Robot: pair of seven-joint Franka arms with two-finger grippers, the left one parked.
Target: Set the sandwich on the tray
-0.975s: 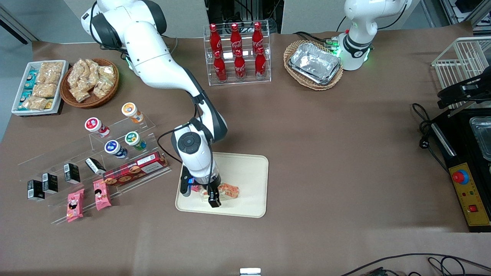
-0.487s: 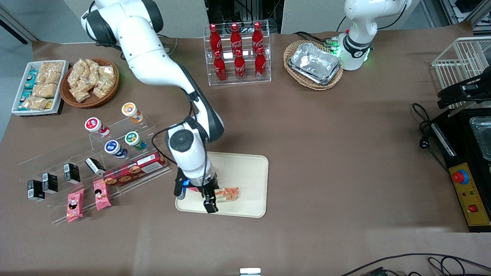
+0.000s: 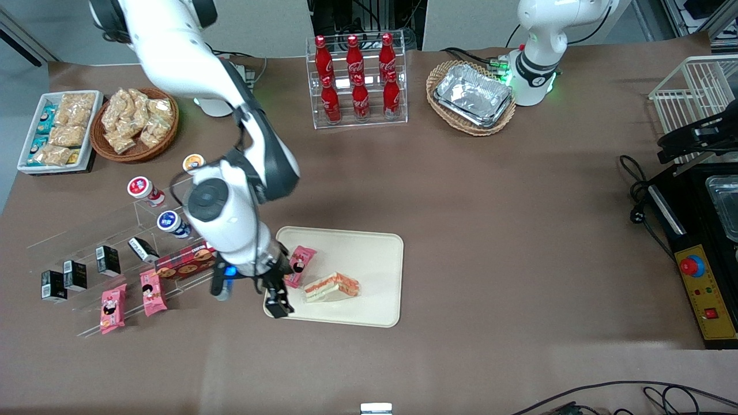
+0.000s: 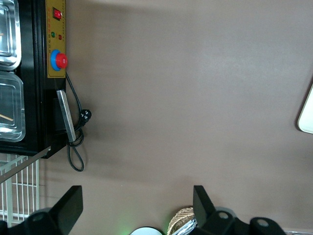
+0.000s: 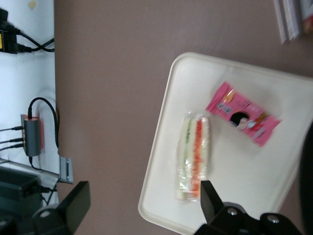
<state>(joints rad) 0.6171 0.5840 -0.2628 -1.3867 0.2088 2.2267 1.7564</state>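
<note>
Taking the tray (image 3: pixel 369 248) as the landmark, the stepped clear display rack (image 3: pixel 115 253) with its pink snack packets (image 3: pixel 132 300) is sitting on the worktop (image 3: pixel 490 202) toward the working arm's end, just beside the tray. The claw (image 3: pixel 275 294) is hanging over the tray's edge at that same end, at the corner nearest the front camera. Its fingers are standing spread apart and holding nothing; the right wrist view shows a wide gap between the two fingertips (image 5: pixel 73 200).

On the tray, close to the claw, a single pink packet (image 3: pixel 300 265) is lying flat. Next along, the sandwich (image 3: pixel 331 286) is resting on the tray's surface on its side, in the half nearer the front camera, clear of the rim and apart from the pink packet. In the right wrist view the sandwich (image 5: pixel 194 155) is showing its orange-red filling as a stripe, with the pink packet (image 5: pixel 243 119) beside it and bare tray (image 5: pixel 166 112) around both.

The placing looks done, so the risks are lying in the retreat. The arm is hanging high beside the rack, but a careless low sideways swing could be knocking the packets or the box off the steps. A dip while over the rim could be catching the tray and sliding it, shifting the sandwich.
</note>
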